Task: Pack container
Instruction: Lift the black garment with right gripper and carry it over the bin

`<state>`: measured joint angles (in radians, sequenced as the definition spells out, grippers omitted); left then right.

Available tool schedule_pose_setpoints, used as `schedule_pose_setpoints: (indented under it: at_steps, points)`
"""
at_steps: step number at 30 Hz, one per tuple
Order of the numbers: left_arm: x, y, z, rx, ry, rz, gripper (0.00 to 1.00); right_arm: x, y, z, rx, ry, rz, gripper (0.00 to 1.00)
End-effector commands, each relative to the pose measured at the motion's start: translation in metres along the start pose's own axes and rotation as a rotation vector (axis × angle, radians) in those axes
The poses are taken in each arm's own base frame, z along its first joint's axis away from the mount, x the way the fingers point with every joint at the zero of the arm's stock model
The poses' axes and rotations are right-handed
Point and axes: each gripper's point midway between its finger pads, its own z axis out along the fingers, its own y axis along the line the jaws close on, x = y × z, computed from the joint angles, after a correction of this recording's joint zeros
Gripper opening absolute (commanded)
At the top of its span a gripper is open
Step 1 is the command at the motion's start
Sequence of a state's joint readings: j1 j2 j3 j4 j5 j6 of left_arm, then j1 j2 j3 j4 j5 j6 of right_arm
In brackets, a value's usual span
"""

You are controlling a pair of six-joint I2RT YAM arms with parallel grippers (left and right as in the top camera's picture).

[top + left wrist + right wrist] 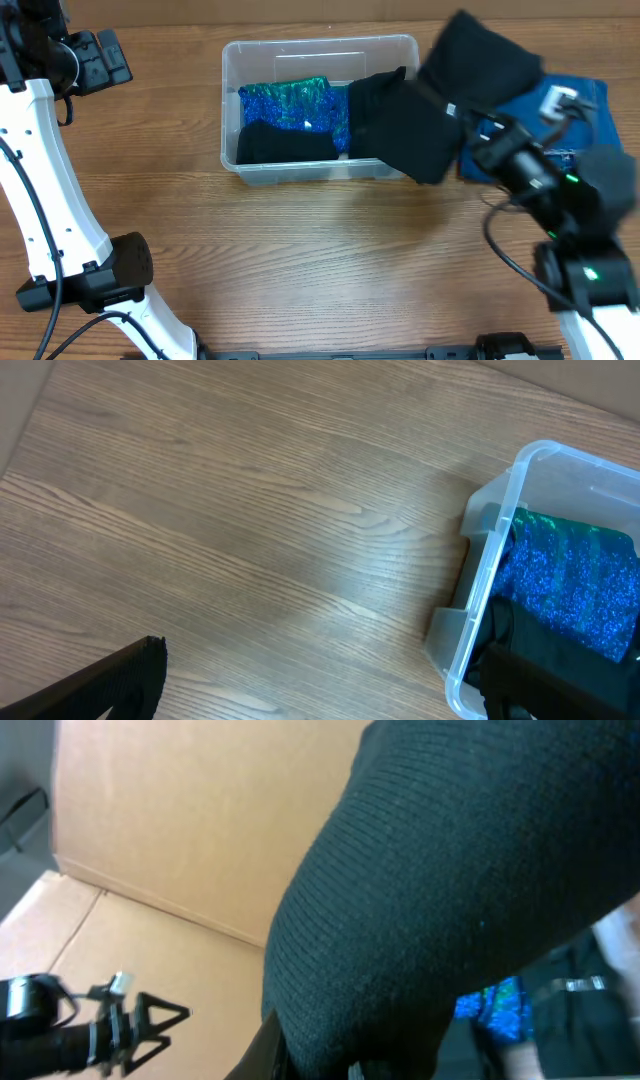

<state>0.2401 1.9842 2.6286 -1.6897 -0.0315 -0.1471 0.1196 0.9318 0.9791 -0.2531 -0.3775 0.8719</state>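
Clenching the black garment (pixel 432 112), your right pincer (pixel 478 132) drapes it over the container (pixel 300 45), right end; your left pincer (pixel 322 698) hangs released.

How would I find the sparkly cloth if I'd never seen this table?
Look for the clear plastic container at the back of the wooden table. In its left half lies a glittery blue-green cloth. The fabrics beside it are plain black.
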Motion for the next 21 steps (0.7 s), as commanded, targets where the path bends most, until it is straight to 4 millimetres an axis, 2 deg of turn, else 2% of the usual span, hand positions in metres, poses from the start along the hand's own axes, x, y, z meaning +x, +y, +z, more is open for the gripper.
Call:
schedule_pose_setpoints:
  at_steps: [1, 4, 10, 16, 21]
  points:
    - [0.0, 0.002, -0.008, -0.002, -0.016, -0.008, 1.0, -0.002, 0.008, 0.039, 0.033, -0.09, 0.045, 0.04]
    - [0.0, 0.002, -0.008, -0.003, -0.017, -0.009, 1.0, 0.023, 0.013, 0.08, 0.023, -0.086, 0.032, 0.04]
    - [0.0, 0.002, -0.008, -0.003, -0.017, -0.009, 1.0, 0.063, 0.013, 0.132, 0.037, -0.146, 0.028, 0.04]
    - [0.0, 0.002, -0.008, -0.003, -0.017, -0.009, 1.0, 0.082, 0.007, 0.153, 0.052, -0.252, 0.204, 0.04]
    - [0.0, 0.002, -0.008, -0.003, -0.017, -0.009, 1.0, 0.089, 0.001, 0.168, 0.01, -0.285, 0.399, 0.04]
